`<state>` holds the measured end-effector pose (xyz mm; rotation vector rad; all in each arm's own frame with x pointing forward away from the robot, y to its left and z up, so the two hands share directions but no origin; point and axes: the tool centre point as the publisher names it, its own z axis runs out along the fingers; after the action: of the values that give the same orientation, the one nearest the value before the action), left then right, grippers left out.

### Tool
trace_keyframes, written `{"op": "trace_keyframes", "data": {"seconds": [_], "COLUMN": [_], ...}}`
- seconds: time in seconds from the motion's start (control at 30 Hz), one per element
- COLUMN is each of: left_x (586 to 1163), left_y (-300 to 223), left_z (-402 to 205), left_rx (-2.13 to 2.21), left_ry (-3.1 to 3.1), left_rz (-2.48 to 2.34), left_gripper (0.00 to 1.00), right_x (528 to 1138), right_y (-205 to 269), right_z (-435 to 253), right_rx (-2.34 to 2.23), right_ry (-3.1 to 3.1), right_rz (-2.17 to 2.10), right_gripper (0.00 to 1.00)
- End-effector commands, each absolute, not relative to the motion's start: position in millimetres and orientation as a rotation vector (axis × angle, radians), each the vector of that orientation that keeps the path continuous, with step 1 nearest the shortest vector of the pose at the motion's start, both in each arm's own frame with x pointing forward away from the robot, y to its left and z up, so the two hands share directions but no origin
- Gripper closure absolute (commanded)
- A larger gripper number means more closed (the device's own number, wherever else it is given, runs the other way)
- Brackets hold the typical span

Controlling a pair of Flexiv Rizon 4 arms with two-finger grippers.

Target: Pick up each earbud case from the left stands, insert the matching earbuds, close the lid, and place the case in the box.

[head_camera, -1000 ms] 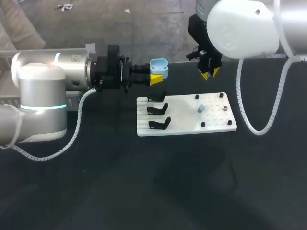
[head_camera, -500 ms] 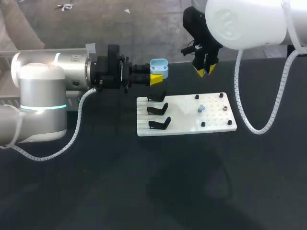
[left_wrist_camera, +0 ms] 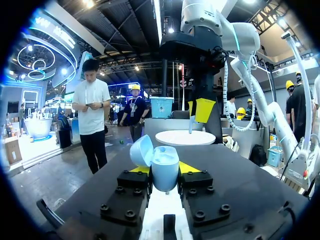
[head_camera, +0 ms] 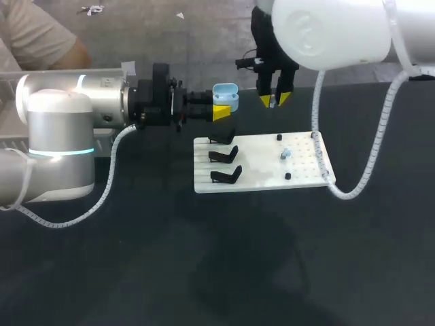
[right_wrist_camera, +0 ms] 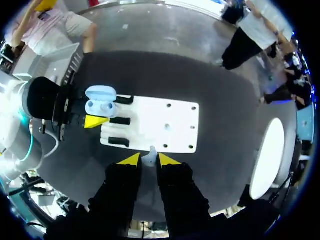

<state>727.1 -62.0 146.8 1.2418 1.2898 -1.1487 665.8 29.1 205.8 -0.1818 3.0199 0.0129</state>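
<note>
My left gripper [head_camera: 223, 107] is shut on a light blue earbud case [head_camera: 225, 96] and holds it just above the far left corner of the white board [head_camera: 262, 178]. The case's lid [left_wrist_camera: 141, 150] stands open, and the case [left_wrist_camera: 164, 167] sits between the yellow tips. To the right of the case hangs my right gripper [head_camera: 274, 100], tips down, shut on a small pale earbud [right_wrist_camera: 150, 158]. The left wrist view has that gripper [left_wrist_camera: 199, 110] ahead of the case. Another earbud [head_camera: 285, 154] rests on the board.
Three black stands [head_camera: 225, 156] line the board's left side, all bare. Small black pegs [head_camera: 287, 176] dot its right half. A clear box [right_wrist_camera: 62, 62] stands on the far side of my left arm. Dark tabletop [head_camera: 238, 265] spreads in front of the board.
My right gripper has moved left with the earbud, closer to the open case. The left arm and the case have stayed still.
</note>
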Motion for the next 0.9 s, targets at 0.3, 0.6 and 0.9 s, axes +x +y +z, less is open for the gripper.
{"op": "trace_keyframes", "data": {"seconds": [0.3, 0.6, 0.9], "left_x": [725.3, 725.3, 725.3], "left_y": [-62.1, -62.1, -62.1], "left_z": [145.8, 145.8, 145.8], "left_rx": [1.236, 1.236, 1.236], "left_ry": [1.286, 1.286, 1.286], "left_rz": [-1.143, -1.143, -1.143], "left_gripper": [1.00, 1.00, 1.00], "right_x": [655.3, 655.3, 659.3], "right_y": [49.4, 49.4, 62.1], "right_z": [222.1, 222.1, 225.9], "right_rx": [0.580, 0.580, 0.599], "right_ry": [3.032, 3.032, 3.060], "right_rz": [0.024, 0.024, 0.021], "right_gripper": [1.00, 1.00, 1.00]}}
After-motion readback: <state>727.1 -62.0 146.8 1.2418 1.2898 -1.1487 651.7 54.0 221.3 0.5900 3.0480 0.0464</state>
